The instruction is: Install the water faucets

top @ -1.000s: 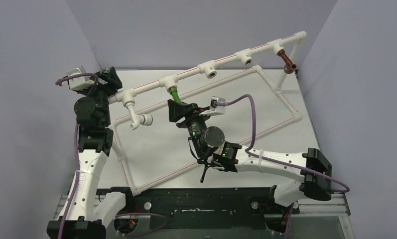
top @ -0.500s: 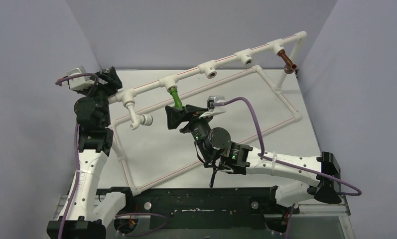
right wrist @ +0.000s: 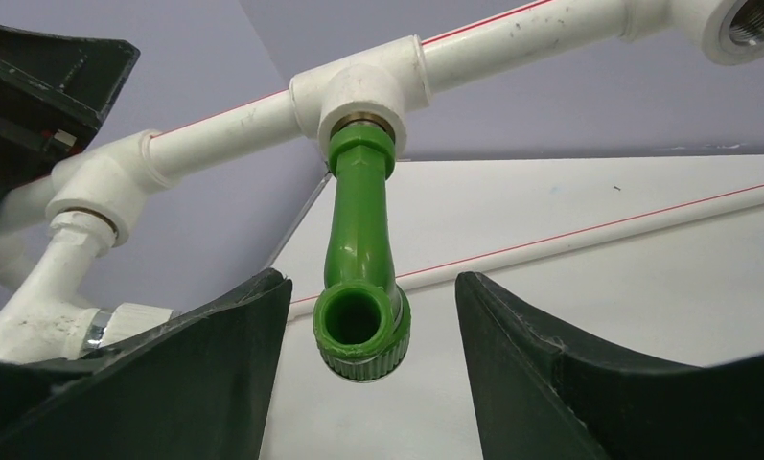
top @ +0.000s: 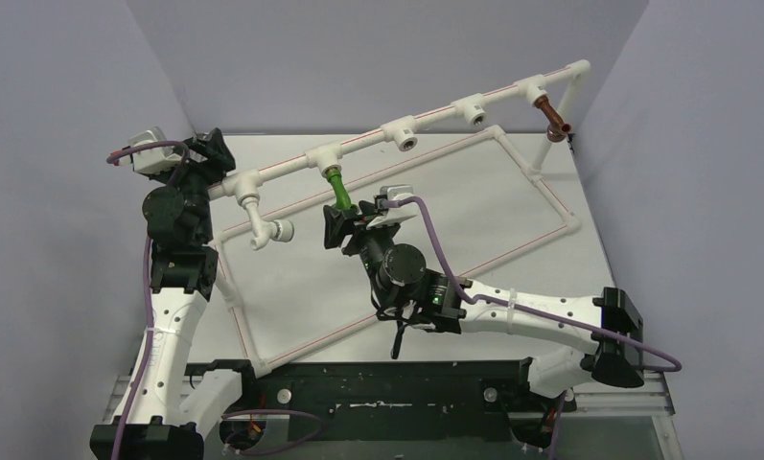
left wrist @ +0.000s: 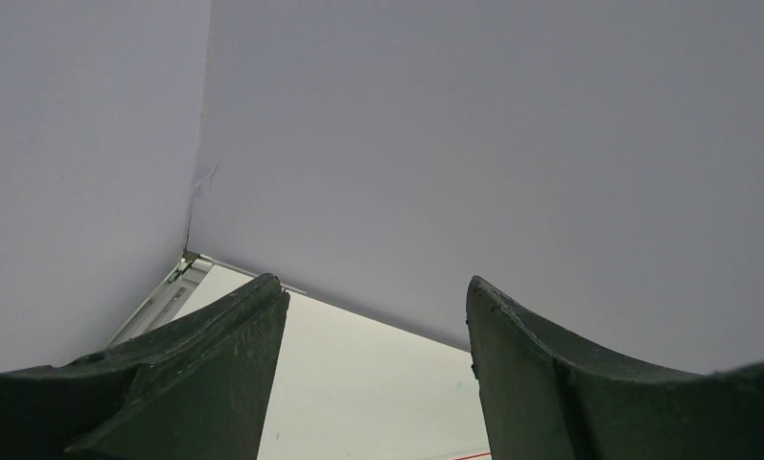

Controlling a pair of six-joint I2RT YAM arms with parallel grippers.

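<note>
The green faucet hangs from a white tee socket of the raised pipe; in the right wrist view the faucet sits between my fingers without touching them. My right gripper is open just below and around its spout end; in the right wrist view the gripper stands with jaws wide apart. The reddish-brown faucet hangs from the far-right socket. My left gripper is at the pipe's left end; in the left wrist view it is open and empty, facing the wall.
A white pipe frame with red lines lies on the table. Two empty tee sockets face forward on the raised pipe. A white elbow spout hangs at the left. Grey walls enclose the back and sides.
My right arm has turned, bringing its open gripper round under the green faucet. The left arm has not moved.
</note>
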